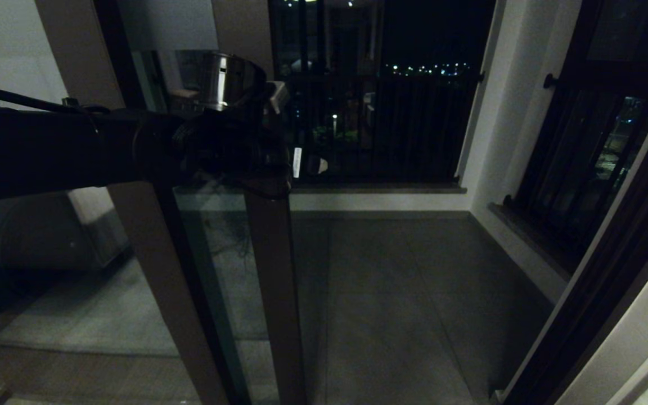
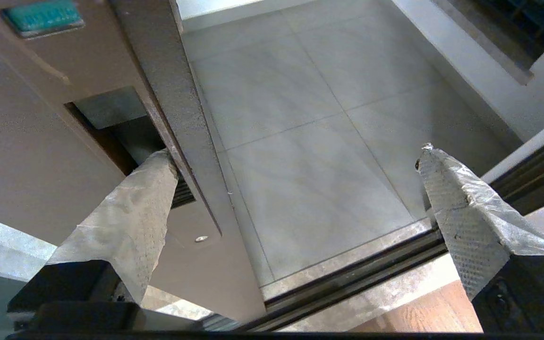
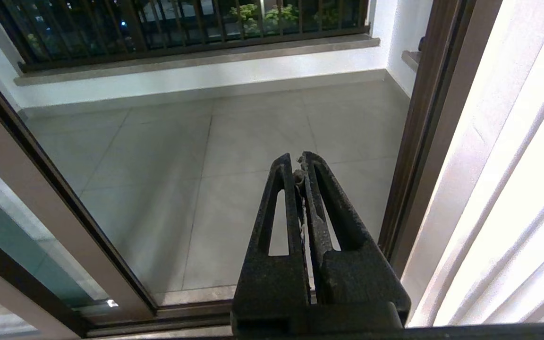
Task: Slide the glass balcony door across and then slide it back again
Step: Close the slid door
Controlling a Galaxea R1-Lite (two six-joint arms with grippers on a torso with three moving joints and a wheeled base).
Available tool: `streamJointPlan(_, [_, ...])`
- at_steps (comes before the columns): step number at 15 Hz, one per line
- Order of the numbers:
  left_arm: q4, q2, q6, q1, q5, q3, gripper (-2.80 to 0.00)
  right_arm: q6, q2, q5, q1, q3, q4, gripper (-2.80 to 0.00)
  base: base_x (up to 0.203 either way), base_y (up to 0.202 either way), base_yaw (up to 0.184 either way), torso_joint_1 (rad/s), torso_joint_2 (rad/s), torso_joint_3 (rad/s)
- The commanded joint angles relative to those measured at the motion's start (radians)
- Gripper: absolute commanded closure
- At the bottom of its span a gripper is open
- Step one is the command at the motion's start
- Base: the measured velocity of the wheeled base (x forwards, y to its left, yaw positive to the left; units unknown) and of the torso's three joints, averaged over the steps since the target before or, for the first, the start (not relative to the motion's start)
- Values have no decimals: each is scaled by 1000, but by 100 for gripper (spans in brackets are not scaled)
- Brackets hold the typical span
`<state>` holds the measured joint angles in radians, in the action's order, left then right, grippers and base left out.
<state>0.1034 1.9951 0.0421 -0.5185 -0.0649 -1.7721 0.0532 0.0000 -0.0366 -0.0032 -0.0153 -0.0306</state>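
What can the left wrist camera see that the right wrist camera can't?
Only the left wrist view: the open left gripper, one finger in the recessed handle of the glass balcony door.
Only the right wrist view: the shut right gripper, the balcony railing and plants.
Both: the tiled balcony floor and the floor track.

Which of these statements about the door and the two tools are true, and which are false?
1. The left tool is wide open. True.
2. One left finger sits in the recessed handle of the door. True.
3. The right tool grips the door's edge. False: it is shut on nothing, above the balcony floor.
4. The doorway is fully closed. False: bare tiles show beside the door's edge.
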Motion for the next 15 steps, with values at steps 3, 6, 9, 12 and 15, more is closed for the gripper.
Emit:
streamJointPlan(3, [-50,20,1,-8,-20,0,-280,0,2,0,0,0,0,0,0,0,0,0,0,0])
streamJointPlan(6, [-60,22,1,-17,-24,-1,-280,0,2,1,0,0,0,0,0,0,0,0,0,0])
streamJointPlan(9, [-60,22,2,-21,-24,-1,-280,0,2,0,0,0,0,0,0,0,0,0,0,0])
streamJointPlan(12, [-61,28,2,-30,-24,-1,-280,0,2,1,0,0,0,0,0,0,0,0,0,0])
streamJointPlan(15, [-62,36,4,-41,-24,0,-280,0,2,0,0,0,0,0,0,0,0,0,0,0])
